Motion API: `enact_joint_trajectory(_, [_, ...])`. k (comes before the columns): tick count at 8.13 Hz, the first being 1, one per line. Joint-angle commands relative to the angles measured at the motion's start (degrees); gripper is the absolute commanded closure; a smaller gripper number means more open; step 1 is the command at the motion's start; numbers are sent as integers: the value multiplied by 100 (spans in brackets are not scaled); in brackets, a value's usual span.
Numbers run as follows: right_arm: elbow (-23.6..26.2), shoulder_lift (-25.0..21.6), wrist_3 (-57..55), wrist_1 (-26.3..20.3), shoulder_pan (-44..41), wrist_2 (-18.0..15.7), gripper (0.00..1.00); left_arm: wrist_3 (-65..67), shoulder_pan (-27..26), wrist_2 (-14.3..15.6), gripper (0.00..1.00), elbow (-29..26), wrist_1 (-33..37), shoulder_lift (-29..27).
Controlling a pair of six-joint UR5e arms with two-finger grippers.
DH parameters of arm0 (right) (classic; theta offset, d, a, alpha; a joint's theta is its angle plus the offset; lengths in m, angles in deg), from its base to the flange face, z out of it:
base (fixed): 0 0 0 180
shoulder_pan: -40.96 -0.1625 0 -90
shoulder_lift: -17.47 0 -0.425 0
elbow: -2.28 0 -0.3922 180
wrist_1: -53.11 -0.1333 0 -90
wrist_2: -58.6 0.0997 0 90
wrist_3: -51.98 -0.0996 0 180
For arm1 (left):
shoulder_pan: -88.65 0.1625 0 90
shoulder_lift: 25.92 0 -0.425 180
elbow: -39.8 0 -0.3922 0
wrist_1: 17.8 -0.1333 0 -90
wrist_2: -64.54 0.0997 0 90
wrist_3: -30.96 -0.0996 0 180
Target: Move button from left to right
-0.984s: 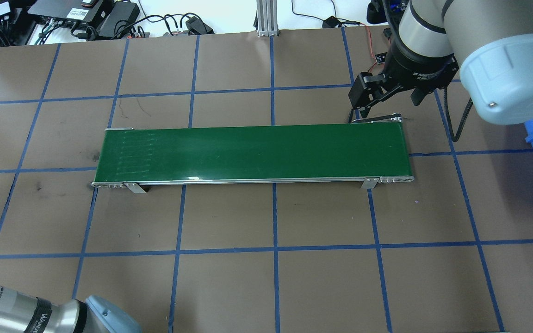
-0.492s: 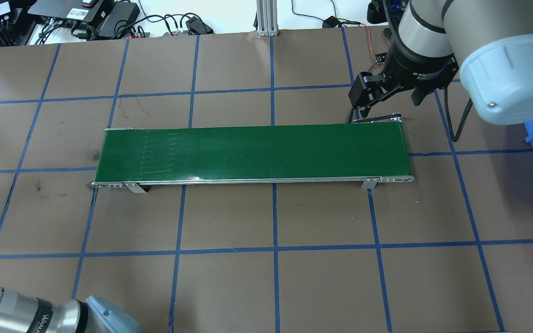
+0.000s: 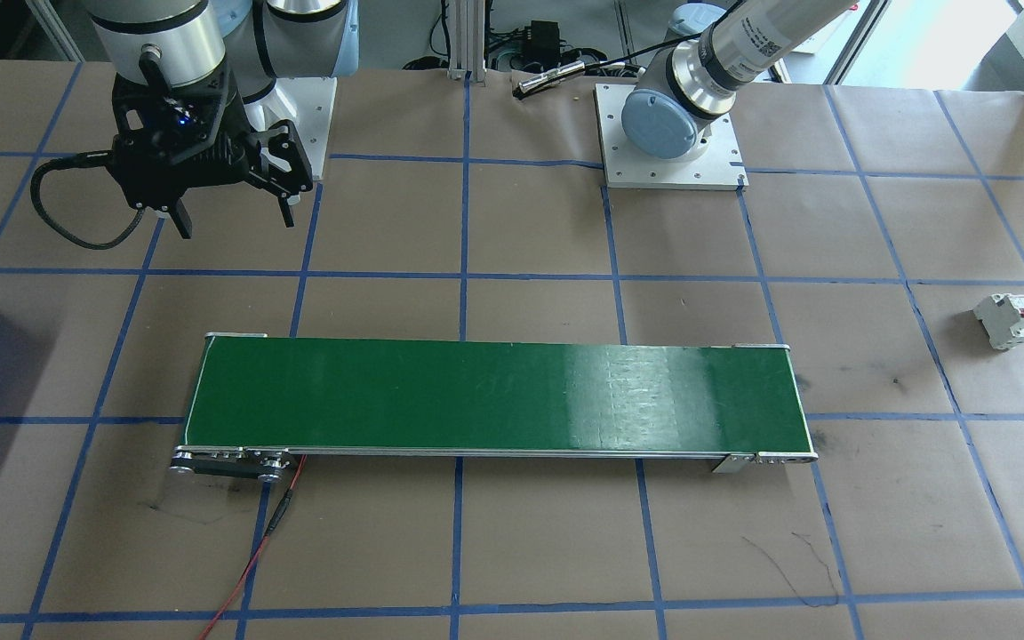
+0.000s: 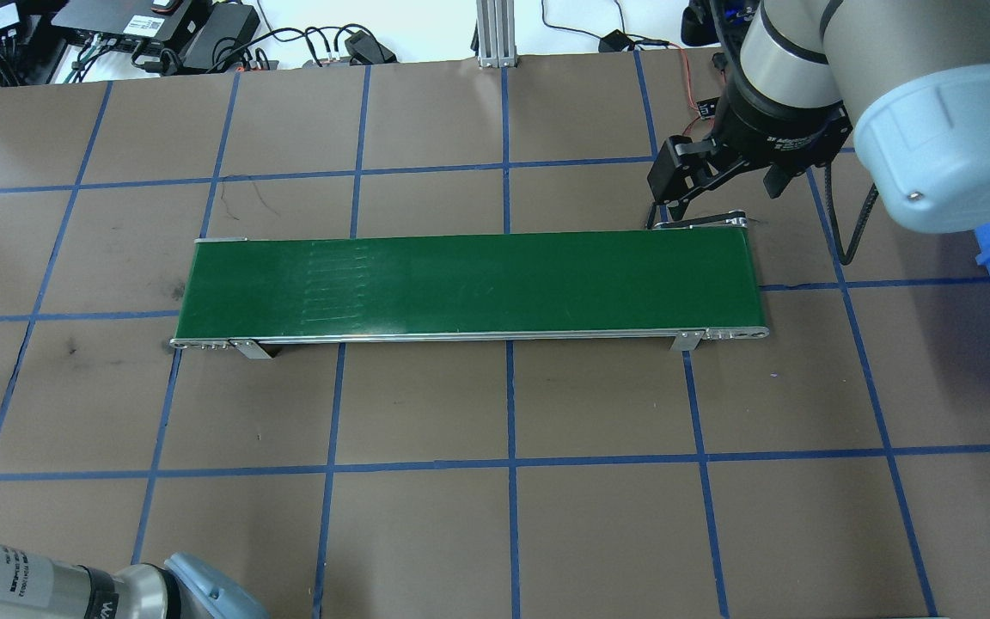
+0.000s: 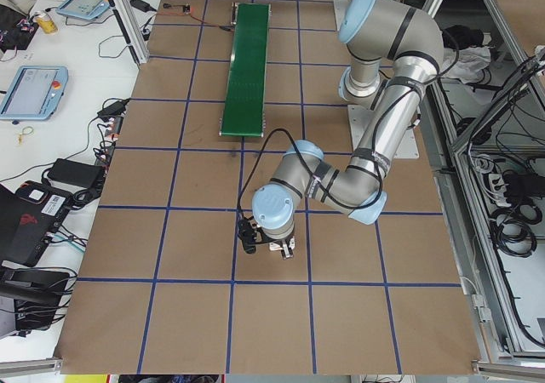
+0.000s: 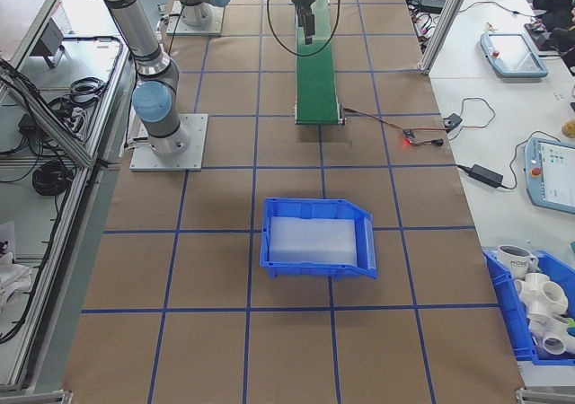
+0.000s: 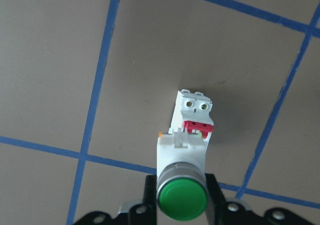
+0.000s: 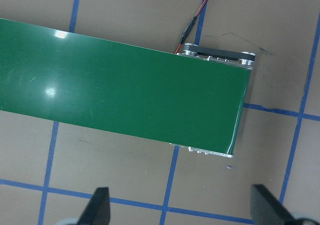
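Observation:
The button (image 7: 182, 195), with a green cap on a white body, sits between the fingers of my left gripper (image 7: 182, 207), which is shut on it. It hangs well above the table, close to a white breaker (image 7: 195, 112) with red levers. In the exterior left view the left gripper (image 5: 268, 247) points down at the table, well short of the near end of the green conveyor belt (image 4: 469, 284). My right gripper (image 4: 723, 196) is open and holds nothing. It hovers behind the belt's right end (image 8: 235, 110).
The white breaker (image 3: 1005, 320) lies on the brown paper past the belt's left end. A blue bin (image 6: 319, 238) stands beyond the belt's right end. A red wire (image 3: 254, 551) runs from the belt's motor end. Cables and electronics line the table's far edge.
Faint streaks on the belt surface have shifted rightward, so the belt is running. The left arm's elbow moved slightly. The right arm has not moved.

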State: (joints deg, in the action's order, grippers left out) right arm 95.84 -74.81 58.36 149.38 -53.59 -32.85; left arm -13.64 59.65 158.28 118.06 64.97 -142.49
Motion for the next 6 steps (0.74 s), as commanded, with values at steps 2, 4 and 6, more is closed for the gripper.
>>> enact_joint_trajectory(2, [4,8,13,-12,-2,-13,0,1500,-798,13,98,40,230,704])
enact_joint_trajectory(4, [4,8,-31,-12,-2,-13,0,3500,-1578,21,98,101,615,1109])
enact_joint_trajectory(6, [4,26,-40,-47,6,-22,0,5357,-2361,-22,98,416,819,1460])
